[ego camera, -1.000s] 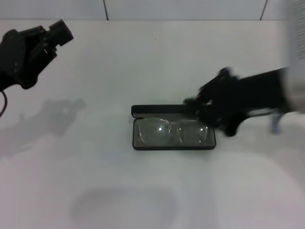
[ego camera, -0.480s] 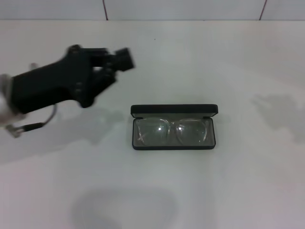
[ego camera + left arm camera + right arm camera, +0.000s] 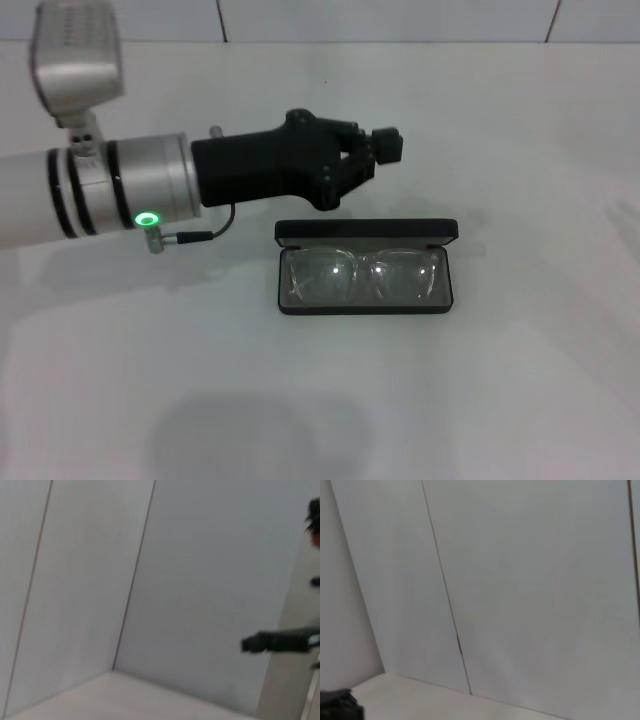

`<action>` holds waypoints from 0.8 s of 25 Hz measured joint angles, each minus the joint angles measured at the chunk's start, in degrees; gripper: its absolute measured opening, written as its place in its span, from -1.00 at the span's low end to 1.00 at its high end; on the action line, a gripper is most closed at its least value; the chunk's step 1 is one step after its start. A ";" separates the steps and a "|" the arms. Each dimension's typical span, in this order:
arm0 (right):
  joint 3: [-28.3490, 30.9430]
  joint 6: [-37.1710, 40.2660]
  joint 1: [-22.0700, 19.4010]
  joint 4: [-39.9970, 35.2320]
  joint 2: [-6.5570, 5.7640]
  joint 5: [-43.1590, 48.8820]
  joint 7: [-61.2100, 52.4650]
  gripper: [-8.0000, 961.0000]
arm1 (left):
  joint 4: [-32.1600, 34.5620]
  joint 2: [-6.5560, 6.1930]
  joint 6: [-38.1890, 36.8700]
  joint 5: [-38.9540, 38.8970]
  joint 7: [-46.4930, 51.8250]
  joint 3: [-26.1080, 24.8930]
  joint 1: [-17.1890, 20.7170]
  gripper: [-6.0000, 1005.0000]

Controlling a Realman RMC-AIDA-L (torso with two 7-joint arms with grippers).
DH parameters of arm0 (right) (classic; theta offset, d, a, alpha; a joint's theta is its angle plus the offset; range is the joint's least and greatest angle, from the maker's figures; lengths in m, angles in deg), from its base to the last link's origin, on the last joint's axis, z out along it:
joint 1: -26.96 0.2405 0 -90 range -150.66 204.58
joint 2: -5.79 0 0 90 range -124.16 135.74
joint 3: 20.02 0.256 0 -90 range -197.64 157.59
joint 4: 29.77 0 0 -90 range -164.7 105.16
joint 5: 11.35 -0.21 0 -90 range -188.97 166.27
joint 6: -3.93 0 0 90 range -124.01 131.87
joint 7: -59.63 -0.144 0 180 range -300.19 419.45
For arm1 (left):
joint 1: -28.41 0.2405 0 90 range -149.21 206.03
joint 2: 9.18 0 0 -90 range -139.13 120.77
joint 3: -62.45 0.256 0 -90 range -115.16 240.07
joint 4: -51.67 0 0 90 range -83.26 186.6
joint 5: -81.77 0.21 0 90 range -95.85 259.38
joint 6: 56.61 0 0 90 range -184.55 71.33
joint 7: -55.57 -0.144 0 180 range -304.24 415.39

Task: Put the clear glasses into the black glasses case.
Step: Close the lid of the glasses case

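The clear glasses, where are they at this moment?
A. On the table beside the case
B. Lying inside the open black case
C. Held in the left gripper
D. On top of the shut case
B: in the head view the glasses lie in the open case, while the left gripper hovers behind it, holding nothing.

White table (image 3: 500, 400), open black glasses case (image 3: 366, 232) on it

head: we look forward and down at the white tabletop (image 3: 520, 380) | left wrist: we face white wall panels (image 3: 200, 580), table edge below | right wrist: likewise; both wrists share wall.
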 joint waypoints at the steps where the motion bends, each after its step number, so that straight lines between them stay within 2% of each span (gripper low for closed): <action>1: 0.14 0.11 0.02 0.85 -0.01 -0.06 0.23 -0.72 | -0.11 0.01 1.52 -0.06 0.28 1.26 -0.19 -0.83; 6: 0.22 0.31 0.01 3.47 -0.02 -0.15 1.22 -0.72 | -0.15 0.16 7.74 -0.40 1.41 7.10 -0.55 -0.83; 9: 0.26 0.59 0.08 4.50 -0.02 -0.24 1.66 -0.72 | -0.42 0.32 10.18 -0.51 1.66 8.85 -0.61 -0.83; 20: 0.34 1.01 1.22 8.32 -0.02 -0.30 3.17 -0.72 | -2.43 0.54 14.62 -0.41 1.64 9.83 -0.35 -0.83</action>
